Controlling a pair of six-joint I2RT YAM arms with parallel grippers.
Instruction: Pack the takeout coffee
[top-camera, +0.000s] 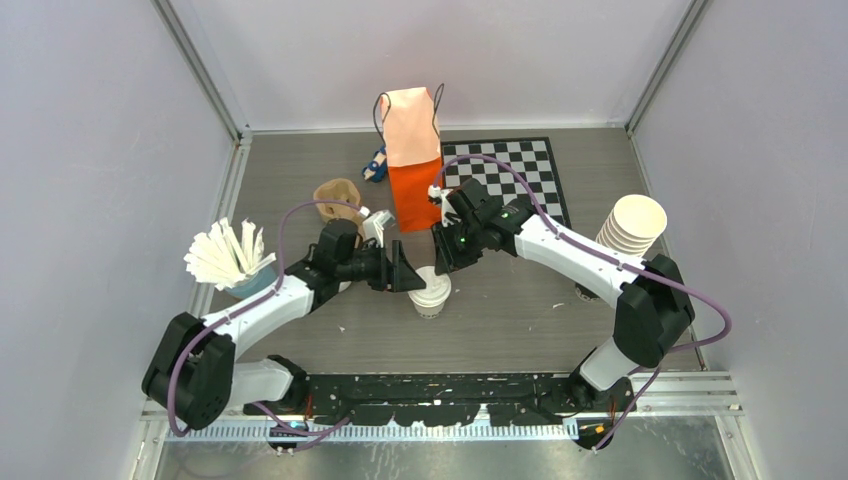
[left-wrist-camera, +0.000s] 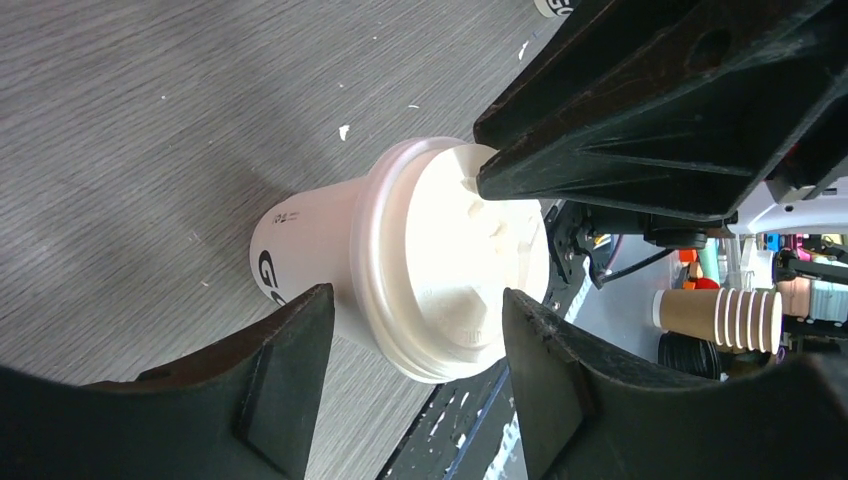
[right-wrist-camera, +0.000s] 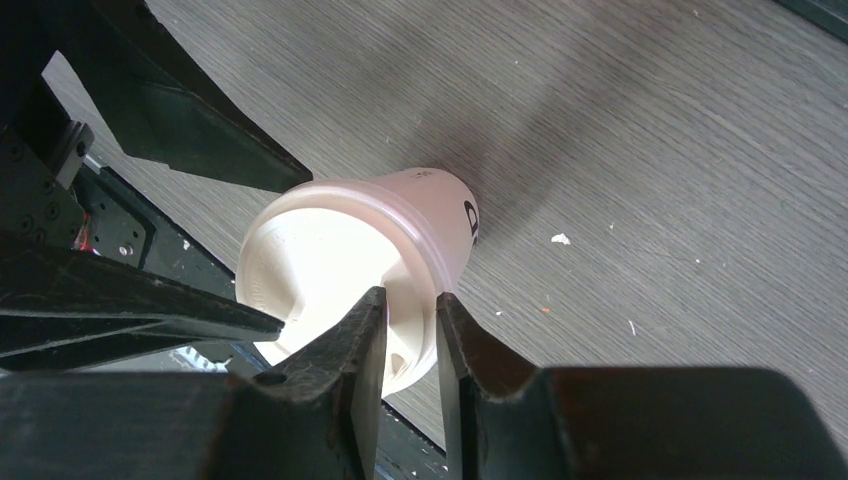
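- The takeout coffee (top-camera: 431, 293), a small white paper cup with a white sip lid (right-wrist-camera: 320, 250), stands on the grey wood-grain desk (top-camera: 520, 320). It is near the middle, on the near side of the orange paper bag (top-camera: 415, 195) and apart from it.
- My left tool (left-wrist-camera: 415, 300) is wide. Its fingers (left-wrist-camera: 285, 370) lie one over the lid's top and one lower by the cup wall. I cannot tell whether either finger touches it.
- My right tool (right-wrist-camera: 410, 305) is narrow, pinched on the rim of the lid. One tip lies over the lid's top and the other runs down the outside of the cup wall.
- The two tools meet at the cup from opposite sides, mine on the left from the left and mine on the right from the far right.
- Black lettering shows on the cup wall, only partly readable.
- The bag stands upright and far taller than the cup, with thin dark handles at its top. Its upper part looks pale and its lower part deep orange.
- A checkerboard (top-camera: 520, 165) lies flat on the desk just to the right of the bag.
- A stack of lidless white cups (top-camera: 630, 228) stands at the right side of the desk, close to my right arm.
- White flat sticks (top-camera: 222, 255) fan out of a bluish holder (top-camera: 250, 283) at the left side.
- Small white specks (right-wrist-camera: 560, 239) are scattered on the desk around the cup.
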